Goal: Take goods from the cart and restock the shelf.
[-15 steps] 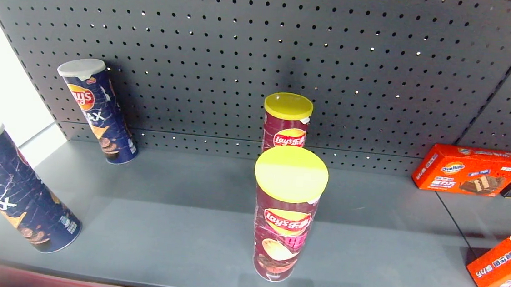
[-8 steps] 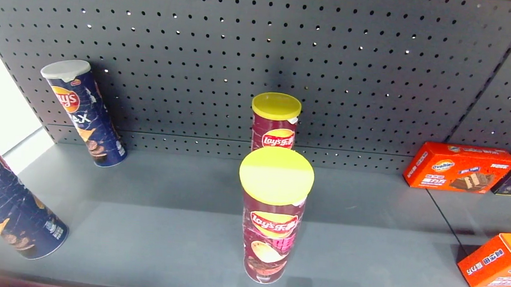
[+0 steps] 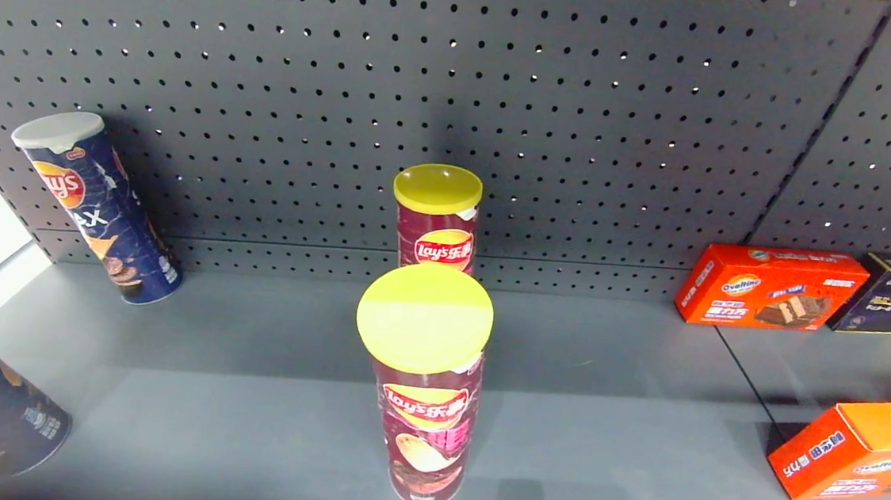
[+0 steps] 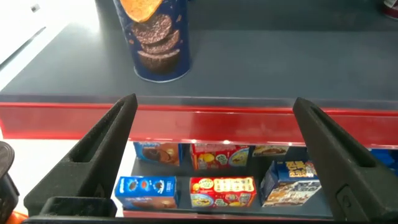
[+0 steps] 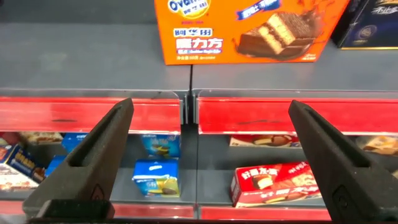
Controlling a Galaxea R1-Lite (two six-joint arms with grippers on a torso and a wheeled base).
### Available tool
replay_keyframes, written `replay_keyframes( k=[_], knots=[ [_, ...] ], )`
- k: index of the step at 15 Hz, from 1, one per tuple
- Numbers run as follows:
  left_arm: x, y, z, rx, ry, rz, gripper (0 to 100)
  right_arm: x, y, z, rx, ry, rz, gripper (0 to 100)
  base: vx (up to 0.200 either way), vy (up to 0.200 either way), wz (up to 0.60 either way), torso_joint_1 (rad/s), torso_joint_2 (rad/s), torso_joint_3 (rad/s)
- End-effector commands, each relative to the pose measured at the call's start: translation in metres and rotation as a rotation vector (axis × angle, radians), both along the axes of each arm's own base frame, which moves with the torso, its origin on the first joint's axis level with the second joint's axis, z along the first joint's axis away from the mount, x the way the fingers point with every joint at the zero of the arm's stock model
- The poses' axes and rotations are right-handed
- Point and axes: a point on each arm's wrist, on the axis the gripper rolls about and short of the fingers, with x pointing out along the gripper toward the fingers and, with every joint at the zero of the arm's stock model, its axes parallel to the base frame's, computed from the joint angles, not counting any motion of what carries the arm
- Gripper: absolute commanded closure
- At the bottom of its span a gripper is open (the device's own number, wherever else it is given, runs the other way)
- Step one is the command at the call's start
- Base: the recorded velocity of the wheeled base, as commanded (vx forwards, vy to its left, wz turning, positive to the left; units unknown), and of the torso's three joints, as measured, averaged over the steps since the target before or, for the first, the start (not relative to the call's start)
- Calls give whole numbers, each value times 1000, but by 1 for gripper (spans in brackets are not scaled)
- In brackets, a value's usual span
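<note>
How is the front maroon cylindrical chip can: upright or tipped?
Upright: the front maroon can rests on its base, yellow lid on top.

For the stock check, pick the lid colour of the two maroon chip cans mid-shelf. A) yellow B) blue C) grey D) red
A: the front maroon can and the rear maroon can behind it both wear yellow lids.

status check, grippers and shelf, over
Left gripper open, empty, at the shelf edge before a blue can. Right gripper open, empty, before an orange box. Front maroon can and rear maroon can upright mid-shelf.
</note>
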Motion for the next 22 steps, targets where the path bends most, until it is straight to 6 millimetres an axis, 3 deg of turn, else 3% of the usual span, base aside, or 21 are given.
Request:
replay_keyframes(
  k=[1, 22],
  knots=[
    [0, 0, 0, -2, -3, 2, 0, 0, 0, 0, 0, 1, -1, 0, 0, 0, 0, 0, 0, 0],
    [0, 0, 0, -2, -3, 1, 0, 0, 0, 0, -3, 1, 1, 0, 0, 0, 29, 0, 0, 0]
  ],
)
